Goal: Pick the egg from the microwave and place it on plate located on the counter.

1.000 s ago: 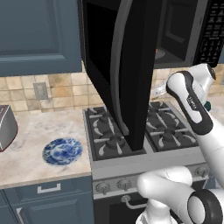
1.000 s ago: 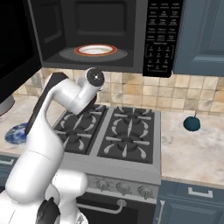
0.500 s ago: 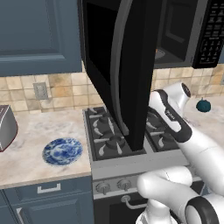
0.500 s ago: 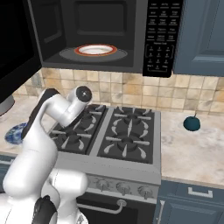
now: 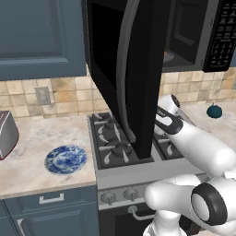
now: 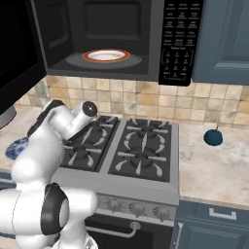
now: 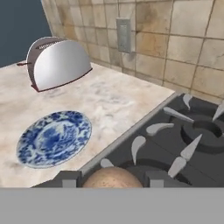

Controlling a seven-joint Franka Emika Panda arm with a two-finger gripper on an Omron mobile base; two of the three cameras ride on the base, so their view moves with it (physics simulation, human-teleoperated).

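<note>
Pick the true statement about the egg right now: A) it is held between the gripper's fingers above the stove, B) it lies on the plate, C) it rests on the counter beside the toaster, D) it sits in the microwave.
A: in the hand view the egg sits between the gripper fingers over the stove, with the plate bare.

Left base view: behind arm, looks forward and down past open microwave (image 5: 138, 69) door onto stovetop (image 5: 120, 143) and counter (image 5: 41, 152). Right base view: other side, faces microwave (image 6: 112, 39) cavity, same stovetop (image 6: 126, 151). Hand view: low, close over stove edge, toward plate (image 7: 54, 138) and toaster (image 7: 57, 63); plate (image 5: 66, 159) shared.
</note>
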